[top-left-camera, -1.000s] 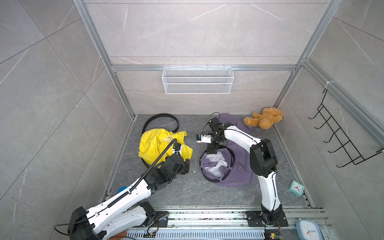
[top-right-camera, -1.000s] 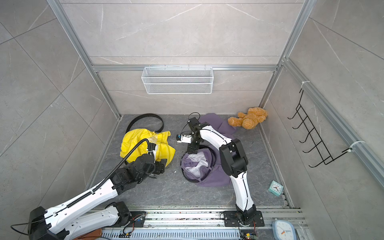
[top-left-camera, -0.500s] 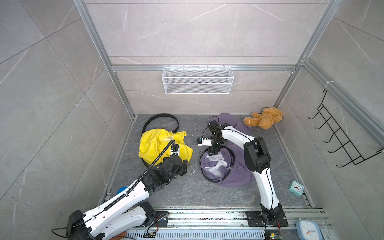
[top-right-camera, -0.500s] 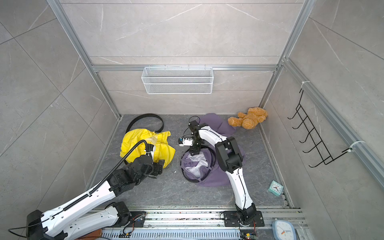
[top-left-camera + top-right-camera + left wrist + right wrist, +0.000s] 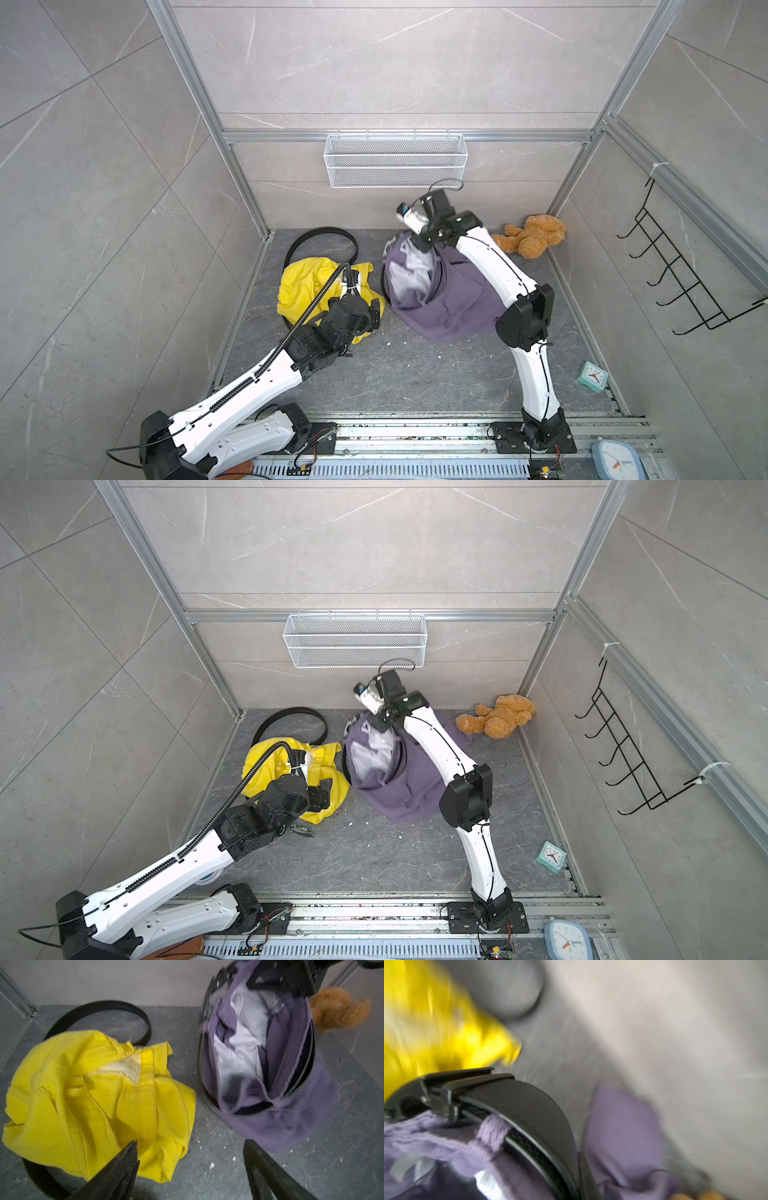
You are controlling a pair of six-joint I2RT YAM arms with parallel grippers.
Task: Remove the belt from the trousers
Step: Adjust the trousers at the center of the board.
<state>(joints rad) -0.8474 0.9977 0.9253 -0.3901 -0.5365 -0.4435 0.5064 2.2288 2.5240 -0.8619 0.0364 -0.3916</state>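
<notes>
Near: left gripper, fingers spread wide and holding nothing, over crumpled yellow cotton trousers. Right of them: purple fabric trousers, black leather belt threaded through the waistband loops. Far end: right gripper clamped on the belt, waist raised.

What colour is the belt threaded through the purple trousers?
Black. The belt shows best in the right wrist view.
</notes>
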